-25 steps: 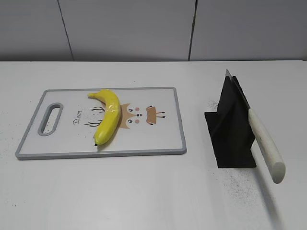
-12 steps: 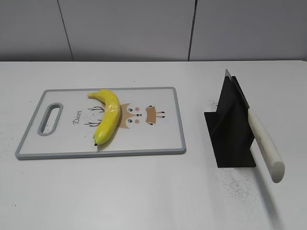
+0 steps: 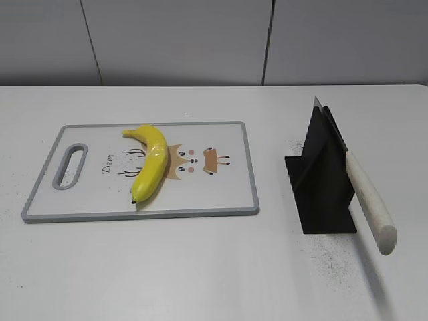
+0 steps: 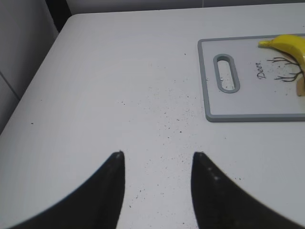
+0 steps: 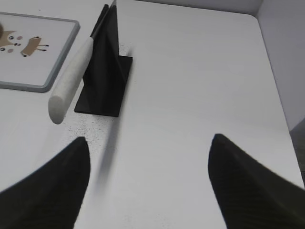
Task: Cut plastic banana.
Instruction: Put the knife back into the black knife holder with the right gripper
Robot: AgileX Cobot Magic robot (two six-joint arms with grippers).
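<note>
Right gripper [image 5: 147, 176] wide open, empty; left gripper [image 4: 157, 164] open, empty. Knife [image 3: 366, 200] in stand [image 3: 321, 184], 3 o'clock of board [image 3: 247, 167]. Grasp handle mid-length squarely, lift straight; steady banana [image 3: 151, 164].

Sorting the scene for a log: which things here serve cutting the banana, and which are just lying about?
For the job: plastic banana, knife, cutting board, knife stand.
Lying about: only dark specks on the table.

The exterior camera is looking down at a slant across the white table [image 3: 200, 267]. The left wrist camera is sharing the cutting board [image 4: 252, 114]; the right is sharing the knife [image 5: 71, 81] in its stand [image 5: 107, 71].
</note>
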